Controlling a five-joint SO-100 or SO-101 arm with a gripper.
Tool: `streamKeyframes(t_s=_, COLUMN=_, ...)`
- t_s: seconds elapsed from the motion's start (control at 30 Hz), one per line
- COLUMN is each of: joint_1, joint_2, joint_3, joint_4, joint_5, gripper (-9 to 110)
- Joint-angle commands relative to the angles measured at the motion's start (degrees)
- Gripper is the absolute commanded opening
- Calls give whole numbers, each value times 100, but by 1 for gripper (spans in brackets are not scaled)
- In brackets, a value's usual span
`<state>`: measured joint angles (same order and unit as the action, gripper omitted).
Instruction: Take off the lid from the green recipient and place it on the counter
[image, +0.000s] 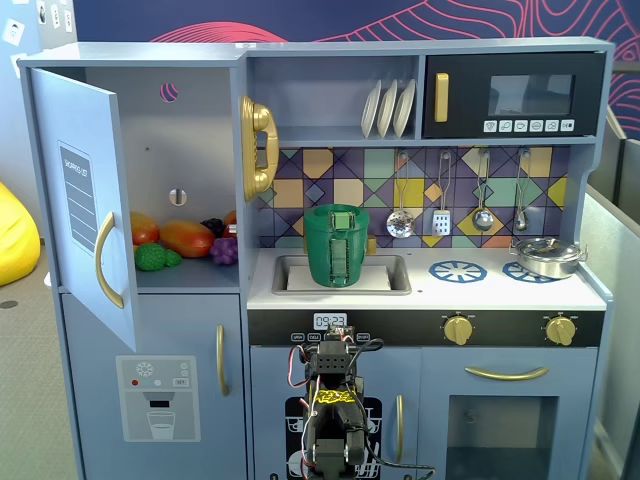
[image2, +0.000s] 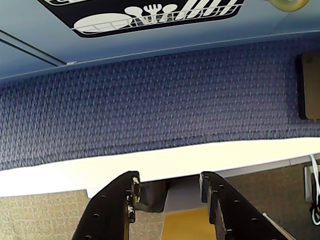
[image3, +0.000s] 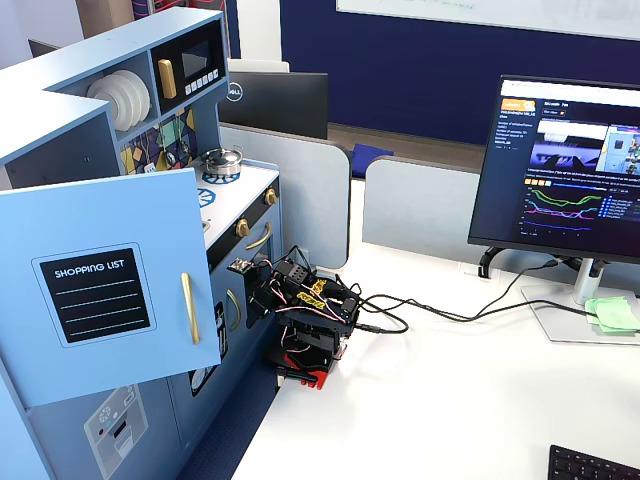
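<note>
The gripper (image2: 168, 192) is sitting folded low with jaws narrowly parted and empty, so it is needing a high, centred approach to the lid (image: 336, 210) capping the green recipient (image: 336, 248) in the sink.

The arm (image: 331, 400) is folded low against the toy kitchen's front, and its end effector cannot be made out in this fixed view. Well above it, the green recipient (image: 336, 248) stands upright in the sink recess of the counter (image: 500, 292), its lid (image: 337, 211) on top. Up and right sits the silver pan (image: 546, 257).
</note>
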<state>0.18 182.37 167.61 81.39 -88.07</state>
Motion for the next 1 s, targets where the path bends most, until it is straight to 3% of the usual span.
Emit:
streamKeyframes(t_s=0.0, joint_1=185, joint_2=-26, joint_3=413, joint_4=642, joint_5=149, gripper=0)
streamKeyframes(t_s=0.43, joint_1=281, joint_2=-26, joint_3=404, joint_4=457, joint_5=9, gripper=0)
streamKeyframes(t_s=0.57, joint_1=606, joint_2=-79, joint_3=-158, joint_4=-976, joint_5=-176, gripper=0)
streamKeyframes(t_s=0.83, joint_1=149, joint_2=-1705, joint_3=-2733, joint_4=-4570, joint_5=-1011, gripper=0)
streamKeyframes(t_s=0.9, joint_1=105, joint_2=-2276, joint_3=-3516, joint_4=-4808, joint_5=-1292, gripper=1)
streamKeyframes(t_s=0.97, joint_1=97, joint_2=-2760, joint_3=-4315, joint_4=-4781, joint_5=-1195, gripper=10)
